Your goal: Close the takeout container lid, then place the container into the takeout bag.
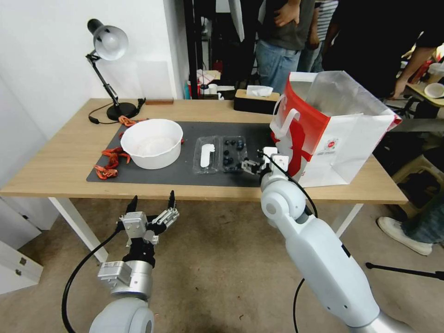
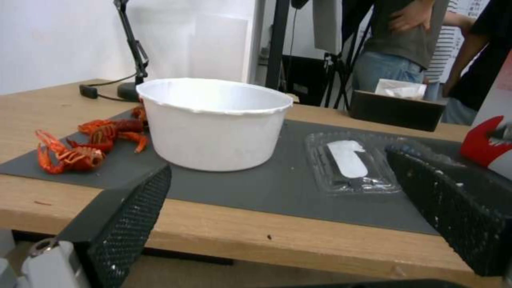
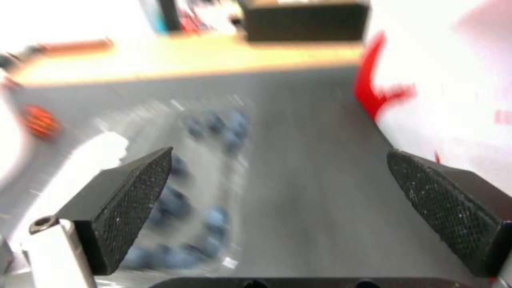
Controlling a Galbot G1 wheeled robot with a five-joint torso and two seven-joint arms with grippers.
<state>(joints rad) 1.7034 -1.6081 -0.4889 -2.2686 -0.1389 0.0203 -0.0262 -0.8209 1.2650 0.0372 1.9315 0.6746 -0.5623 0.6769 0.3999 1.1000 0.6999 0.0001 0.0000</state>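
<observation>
Reaching over the dark mat (image 1: 185, 173), the right gripper (image 1: 249, 165) hangs with fingers (image 3: 133, 200) released and spread, just beside the berry half of the takeout container (image 1: 231, 155), grasping nothing. The container lies open on the mat between the white bowl (image 1: 151, 142) and the takeout bag (image 1: 333, 134); its lid (image 1: 206, 155), label up, lies flat on the bowl's side. The left gripper (image 1: 152, 203) waits before the counter (image 1: 60, 162), fingers likewise released. The step in hand appears to be lid closing, not yet done. The next move likely calls for folding the lid over the berries until it seats.
</observation>
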